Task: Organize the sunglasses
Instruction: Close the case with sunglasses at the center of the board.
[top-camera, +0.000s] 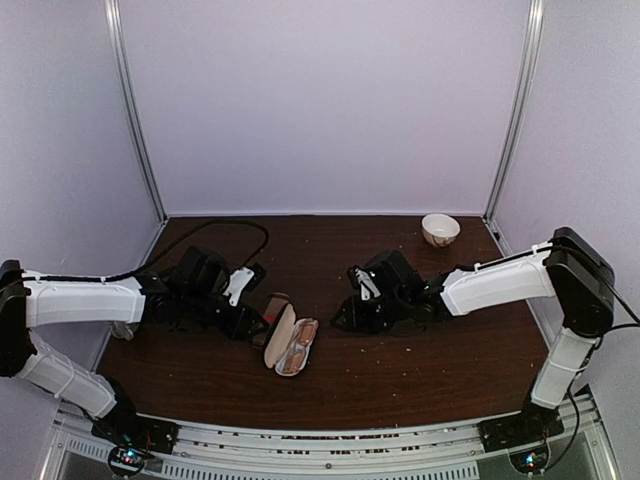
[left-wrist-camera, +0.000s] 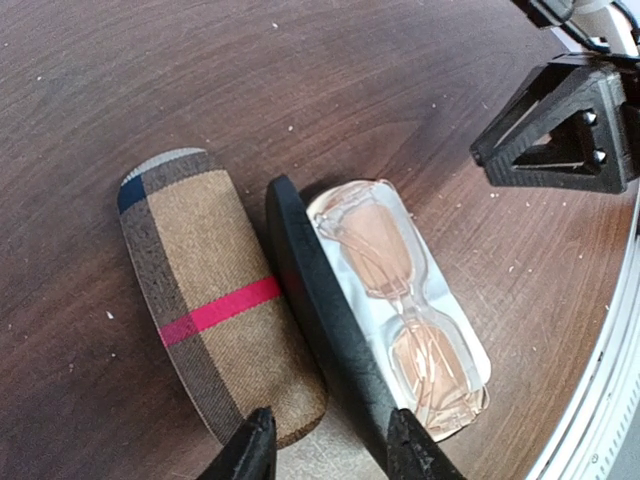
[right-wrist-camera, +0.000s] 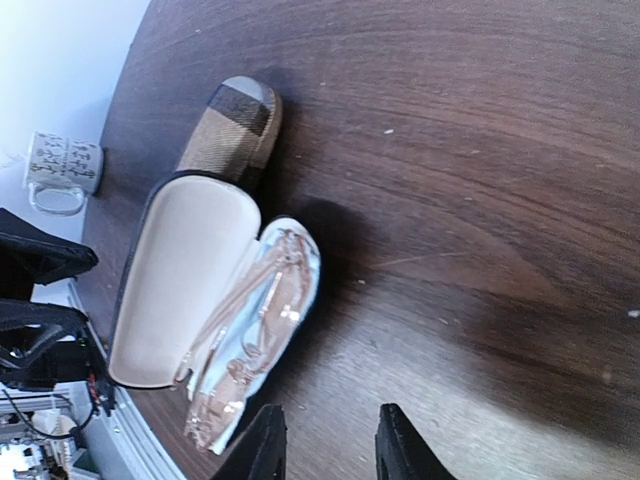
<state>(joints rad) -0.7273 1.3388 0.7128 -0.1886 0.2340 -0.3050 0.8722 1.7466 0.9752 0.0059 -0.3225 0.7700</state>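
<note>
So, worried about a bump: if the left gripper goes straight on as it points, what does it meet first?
Likely the open case's black lid, standing edge-on just ahead of the left gripper; depth is unclear.

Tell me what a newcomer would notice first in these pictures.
The open black case, cream-lined, lies near the middle of the table with copper-framed sunglasses resting in its base. A closed plaid case with a pink stripe lies right beside it, on the left arm's side. The left gripper and right gripper hover open on either side.
</note>
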